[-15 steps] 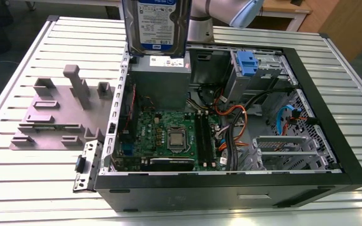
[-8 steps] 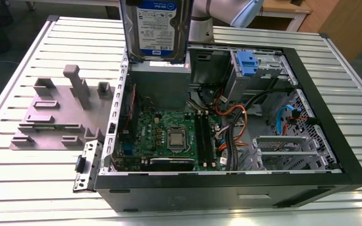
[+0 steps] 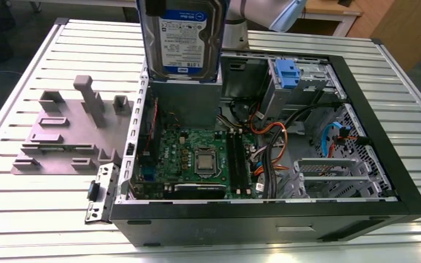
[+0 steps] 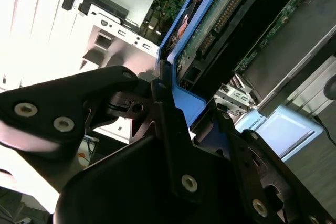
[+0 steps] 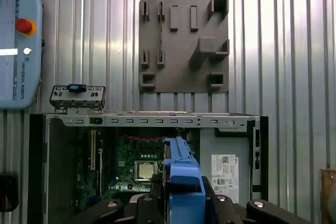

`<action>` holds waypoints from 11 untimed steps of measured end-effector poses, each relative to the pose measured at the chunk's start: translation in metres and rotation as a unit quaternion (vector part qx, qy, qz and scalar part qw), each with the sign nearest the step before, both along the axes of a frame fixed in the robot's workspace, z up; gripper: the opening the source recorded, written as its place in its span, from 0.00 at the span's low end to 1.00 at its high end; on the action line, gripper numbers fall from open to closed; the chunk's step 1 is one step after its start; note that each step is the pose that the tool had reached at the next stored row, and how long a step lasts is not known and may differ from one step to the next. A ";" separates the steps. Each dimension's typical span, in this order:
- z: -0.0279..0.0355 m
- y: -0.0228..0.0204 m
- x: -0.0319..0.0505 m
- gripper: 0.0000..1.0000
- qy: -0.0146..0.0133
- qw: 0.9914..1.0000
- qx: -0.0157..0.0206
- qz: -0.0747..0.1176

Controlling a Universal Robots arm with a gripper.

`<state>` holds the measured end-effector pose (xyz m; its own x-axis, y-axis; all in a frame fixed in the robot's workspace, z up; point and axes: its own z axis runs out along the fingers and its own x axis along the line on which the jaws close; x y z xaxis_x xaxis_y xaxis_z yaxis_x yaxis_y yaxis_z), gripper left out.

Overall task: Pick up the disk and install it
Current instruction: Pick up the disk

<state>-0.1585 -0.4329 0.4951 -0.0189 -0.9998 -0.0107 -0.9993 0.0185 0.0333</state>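
1. Slatted metal worktop (image 3: 35,219): it carries the fixture plate and the case.
2. Grey moulded fixture plate with upright pegs and pockets (image 3: 57,137): it lies flat on the worktop at the exterior view's left, just beside the case.
3. Flat rectangular silver disk with a white-and-blue label and blue plastic carrier rails (image 3: 185,41): it hangs in the air above the far corner of the case, on the exterior view's left side.
   - Its long axis is close to vertical.
   - Its labelled face is turned toward the exterior camera.
   - Its lower short edge is just above a grey metal box (image 3: 185,104) inside the case; contact cannot be judged.
   - In the second wrist view the green circuit-board face and the connector strip (image 4: 226,14) are exposed.
4. Black gripper (image 5: 184,195): it is closed on the disk, with one finger on each side of the blue carrier rail.
5. Open black computer case lying on its side (image 3: 269,219): its green motherboard (image 3: 195,148) faces up.
6. Small blue plastic latch (image 3: 286,74): it sits on the drive bay, to the exterior view's right of the disk and apart from it.
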 end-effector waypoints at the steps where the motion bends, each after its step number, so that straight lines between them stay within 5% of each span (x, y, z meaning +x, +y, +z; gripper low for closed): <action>1: -0.0002 -0.0003 0.0020 0.36 0.000 1.000 0.000 0.000; 7: -0.0014 -0.0008 0.0244 0.36 0.000 1.000 0.000 0.000; 11: -0.0016 -0.0009 0.0317 0.36 0.000 1.000 0.000 0.000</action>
<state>-0.1268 -0.4339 0.4935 -0.0192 -0.9998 -0.0101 -0.9993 0.0189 0.0333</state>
